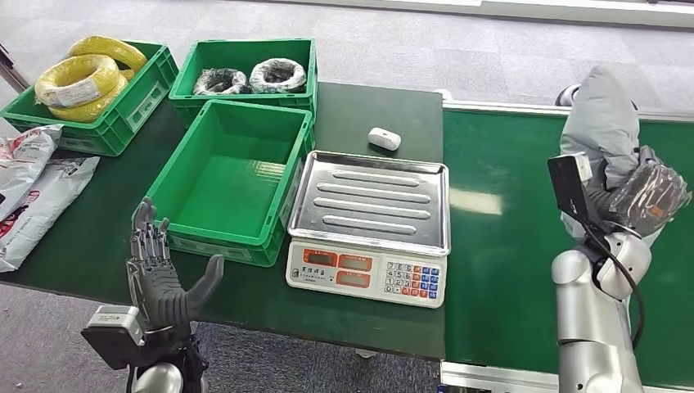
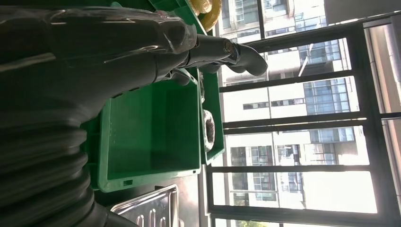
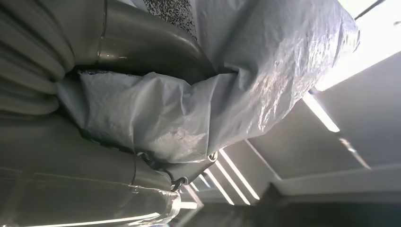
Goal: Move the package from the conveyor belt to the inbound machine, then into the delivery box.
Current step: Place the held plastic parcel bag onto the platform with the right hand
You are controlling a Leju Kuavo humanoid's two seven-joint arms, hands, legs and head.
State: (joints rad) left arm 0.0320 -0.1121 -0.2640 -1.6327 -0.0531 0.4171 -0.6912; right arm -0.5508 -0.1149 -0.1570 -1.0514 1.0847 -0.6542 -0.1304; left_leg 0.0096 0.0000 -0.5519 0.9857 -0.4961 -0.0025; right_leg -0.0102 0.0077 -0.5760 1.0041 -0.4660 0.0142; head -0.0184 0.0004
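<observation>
A grey plastic package [image 1: 601,123] is lifted over the green conveyor belt [image 1: 507,246] at the right, and my right hand [image 1: 646,196] grips it from below. Up close, in the right wrist view, the grey package [image 3: 227,90] is pressed between my right hand's [image 3: 118,118] thumb and fingers. The inbound machine is a scale with a steel tray [image 1: 372,201] in the table's middle. An empty green delivery box [image 1: 225,176] stands left of it. My left hand [image 1: 164,274] is raised at the table's front left, fingers spread, holding nothing. In the left wrist view my left hand [image 2: 142,47] is before the empty green box [image 2: 151,137].
A green crate with yellow cable coils [image 1: 86,78] stands at the back left. Another green crate holds wrapped coils [image 1: 250,78] behind the empty box. White bags [image 1: 33,184] lie at the left edge. A small white device [image 1: 384,138] lies behind the scale.
</observation>
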